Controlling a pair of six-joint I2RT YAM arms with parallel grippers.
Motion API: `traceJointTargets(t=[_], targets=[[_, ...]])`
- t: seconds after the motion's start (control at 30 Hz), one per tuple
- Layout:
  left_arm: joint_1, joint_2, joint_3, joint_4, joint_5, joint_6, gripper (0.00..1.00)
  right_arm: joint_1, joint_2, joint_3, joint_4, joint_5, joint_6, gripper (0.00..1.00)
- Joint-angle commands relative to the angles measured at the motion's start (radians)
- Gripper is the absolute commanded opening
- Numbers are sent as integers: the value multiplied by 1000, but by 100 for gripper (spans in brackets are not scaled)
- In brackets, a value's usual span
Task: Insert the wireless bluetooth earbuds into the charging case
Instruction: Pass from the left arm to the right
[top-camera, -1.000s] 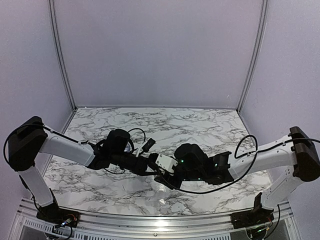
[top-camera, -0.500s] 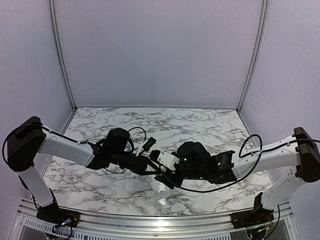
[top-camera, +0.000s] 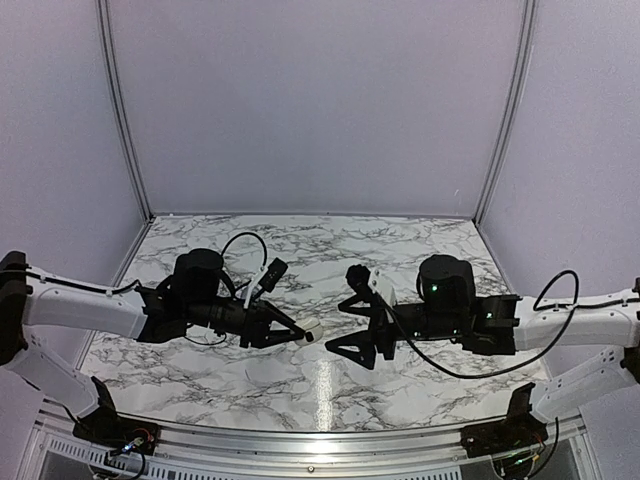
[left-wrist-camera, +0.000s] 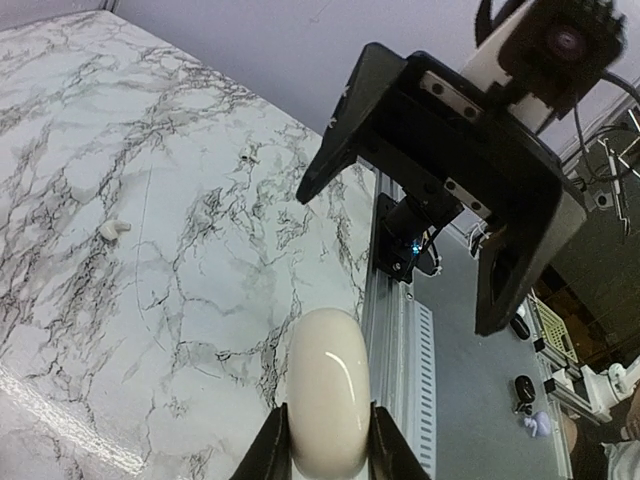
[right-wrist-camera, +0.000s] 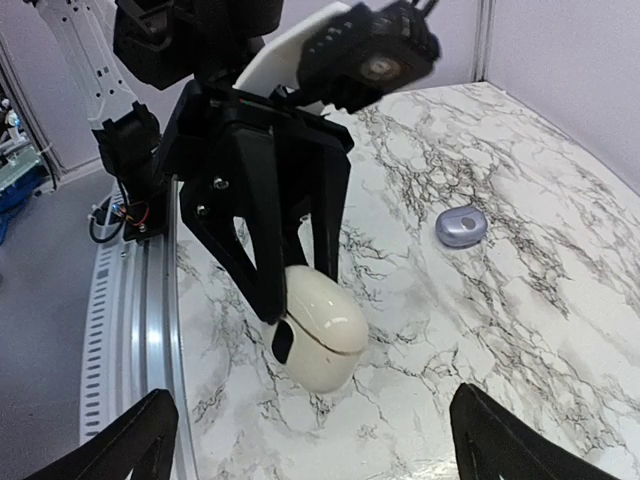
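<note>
Charging case (right-wrist-camera: 322, 345) is the cream-white, egg-shaped shell held at the middle of the scene, toward the near side of the white, grey-veined marble table (top-camera: 420, 245). That table fills the floor of a pale-walled booth, with a metal rail (top-camera: 300, 440) along its near edge. Both arms reach inward low over the marble, the left arm (top-camera: 90, 305) from the left and the right arm (top-camera: 570, 320) from the right, their black wrists pointing at each other.

The left gripper (top-camera: 303, 333) has its two black fingers (right-wrist-camera: 245, 255) pressed against opposite sides of the case. It clamps the case by one end, so the rounded other end sticks out toward the right arm. The right gripper (top-camera: 345, 325) faces it from just beside, its fingers spread wide apart and not touching the case.

The case shows a thin seam across its body and a dark notch at one end, and the lid looks shut. The case is held clear of the marble.

Another object (right-wrist-camera: 460, 225), a small, shiny lavender-grey oval, lies on the marble well apart from the case and farther from the rail. In the left wrist view a tiny pale piece (left-wrist-camera: 113, 229) also lies on the table, too small to name.
</note>
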Motion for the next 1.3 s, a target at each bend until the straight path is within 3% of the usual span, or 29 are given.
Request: traceJointTargets(t=[0.0, 0.27, 0.67, 1.03, 1.17, 1.27], targets=[[-7, -105, -43, 18, -15, 142, 12, -48, -46, -14, 75, -256, 66, 92], [-57, -176, -46, 19, -35, 248, 12, -50, 40, 71, 73, -384, 75, 76], [-122, -182, -39, 25, -103, 270, 12, -49, 134, 118, 118, -458, 113, 50], [-126, -175, -33, 28, -105, 267, 12, -33, 164, 140, 96, -437, 92, 37], [-126, -179, -33, 28, -109, 263, 12, -26, 167, 148, 83, -436, 77, 24], [-126, -185, -40, 29, -118, 257, 19, -19, 165, 152, 59, -430, 55, 13]])
